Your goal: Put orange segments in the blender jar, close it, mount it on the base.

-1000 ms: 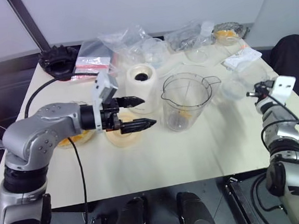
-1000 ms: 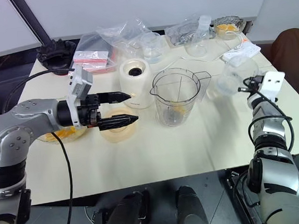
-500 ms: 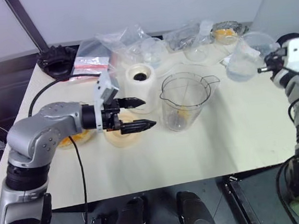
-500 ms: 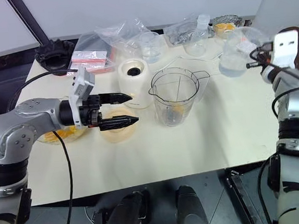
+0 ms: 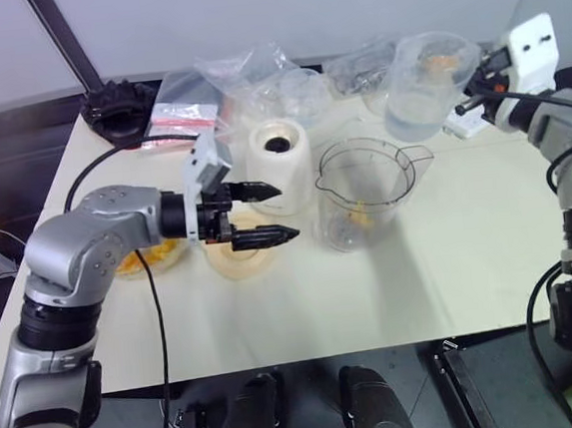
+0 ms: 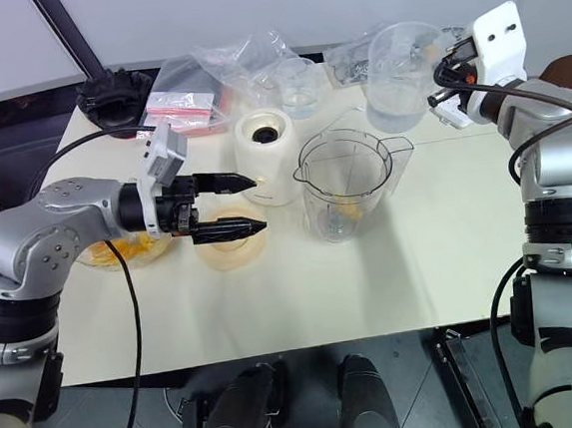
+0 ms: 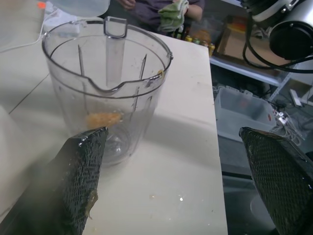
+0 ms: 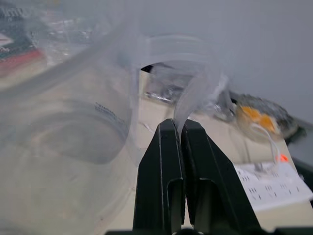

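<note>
Orange segments (image 7: pixel 103 119) already lie at the bottom of the blender jar (image 6: pixel 342 187), which stands uncovered on the table (image 6: pixel 450 250) just beside the base (image 6: pixel 266 156); closing and mounting remain. The left gripper (image 6: pixel 245 205) hovers wide open beside the jar, over the flat cream lid (image 6: pixel 231 247). The right gripper (image 6: pixel 446 72), pinched shut on the handle of a clear plastic jug (image 6: pixel 401 68), holds it raised, well apart from the jar.

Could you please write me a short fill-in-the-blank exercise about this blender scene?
1. The right hand is shut on the handle of a clear ____, held above the table.
2. The left hand hovers with its fingers ____.
3. The blender jar stands beside the cream-white ____.
4. Orange segments lie at the ____ of the blender jar.

Missing words: jug; open; base; bottom
</note>
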Motion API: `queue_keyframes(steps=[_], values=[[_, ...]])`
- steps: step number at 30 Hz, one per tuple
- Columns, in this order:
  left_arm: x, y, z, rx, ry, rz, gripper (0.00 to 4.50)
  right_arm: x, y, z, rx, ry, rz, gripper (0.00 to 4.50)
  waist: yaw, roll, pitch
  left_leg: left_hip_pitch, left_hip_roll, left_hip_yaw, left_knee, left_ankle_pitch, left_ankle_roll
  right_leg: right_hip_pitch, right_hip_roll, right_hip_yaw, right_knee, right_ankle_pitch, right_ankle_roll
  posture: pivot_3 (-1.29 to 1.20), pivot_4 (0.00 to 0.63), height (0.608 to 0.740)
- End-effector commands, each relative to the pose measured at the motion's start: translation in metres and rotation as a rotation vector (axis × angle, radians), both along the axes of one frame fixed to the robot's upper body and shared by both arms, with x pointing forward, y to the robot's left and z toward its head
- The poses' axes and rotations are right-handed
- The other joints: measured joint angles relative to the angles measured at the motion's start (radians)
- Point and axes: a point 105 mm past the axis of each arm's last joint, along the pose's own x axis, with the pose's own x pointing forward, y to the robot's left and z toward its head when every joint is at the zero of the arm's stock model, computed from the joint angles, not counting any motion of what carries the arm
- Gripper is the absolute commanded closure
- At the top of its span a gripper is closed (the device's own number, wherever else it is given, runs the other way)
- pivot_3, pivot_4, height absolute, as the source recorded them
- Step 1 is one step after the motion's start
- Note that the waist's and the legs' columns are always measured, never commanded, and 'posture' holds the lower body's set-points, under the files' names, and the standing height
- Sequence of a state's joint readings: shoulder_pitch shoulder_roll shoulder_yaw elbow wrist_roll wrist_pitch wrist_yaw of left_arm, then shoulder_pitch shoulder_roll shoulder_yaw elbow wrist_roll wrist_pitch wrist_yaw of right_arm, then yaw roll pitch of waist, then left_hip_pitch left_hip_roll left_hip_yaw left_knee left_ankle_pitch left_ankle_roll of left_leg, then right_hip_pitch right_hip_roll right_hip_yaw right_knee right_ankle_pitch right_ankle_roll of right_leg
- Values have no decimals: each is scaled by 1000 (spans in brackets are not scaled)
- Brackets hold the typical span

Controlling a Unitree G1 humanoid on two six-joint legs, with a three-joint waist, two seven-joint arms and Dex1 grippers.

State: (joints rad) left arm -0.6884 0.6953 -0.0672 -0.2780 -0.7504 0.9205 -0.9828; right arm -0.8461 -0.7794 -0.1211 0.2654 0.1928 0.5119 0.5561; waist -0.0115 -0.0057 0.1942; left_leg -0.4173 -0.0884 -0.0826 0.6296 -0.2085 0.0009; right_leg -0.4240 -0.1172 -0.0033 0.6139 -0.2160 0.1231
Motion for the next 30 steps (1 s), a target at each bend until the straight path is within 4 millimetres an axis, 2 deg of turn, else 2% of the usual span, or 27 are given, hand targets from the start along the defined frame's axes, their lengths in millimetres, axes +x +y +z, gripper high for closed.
queue_keyframes(steps=[1,30], values=[[-1,-4,11,-2,-60,-26,0,-11,7,40,-108,-148,12,4476,0,0,0,-2,0,0,1,0,0,-1,0,0,0,0,0,0,150,740],[0,-5,9,2,-60,-32,0,-19,18,38,-506,-320,48,4476,-3,0,0,-3,0,0,1,0,-1,-3,0,0,2,0,0,0,150,740]])
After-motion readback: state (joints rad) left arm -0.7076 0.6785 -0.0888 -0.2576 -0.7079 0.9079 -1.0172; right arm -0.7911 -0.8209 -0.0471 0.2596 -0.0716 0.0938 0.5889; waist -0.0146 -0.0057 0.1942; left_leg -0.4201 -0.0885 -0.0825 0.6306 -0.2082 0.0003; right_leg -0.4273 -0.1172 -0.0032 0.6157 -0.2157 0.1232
